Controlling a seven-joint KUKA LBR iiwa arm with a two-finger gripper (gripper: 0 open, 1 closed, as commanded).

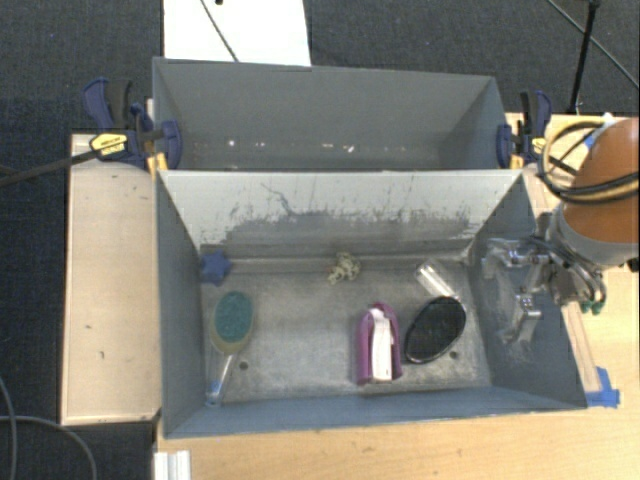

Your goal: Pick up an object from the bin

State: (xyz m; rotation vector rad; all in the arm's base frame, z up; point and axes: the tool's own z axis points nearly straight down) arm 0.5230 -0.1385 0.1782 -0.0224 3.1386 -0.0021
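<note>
My gripper (522, 306) hangs over the bin's right sloping wall, above the floor and to the right of the loose things. Nearest to it lies a black oval brush (435, 330) on the floor at the right. A small clear, silvery piece (435, 278) rests just behind the brush. Left of the brush lies a purple and white bottle-like thing (375, 346), lengthwise near the front wall. Nothing shows in the gripper.
A small beige figure (345, 268) sits at the back wall's foot, mid-bin. On the left lie a round green-headed brush (232, 319) with a clear handle and, in the back left corner, a blue piece (213, 265). Bare floor stretches between the left and right groups.
</note>
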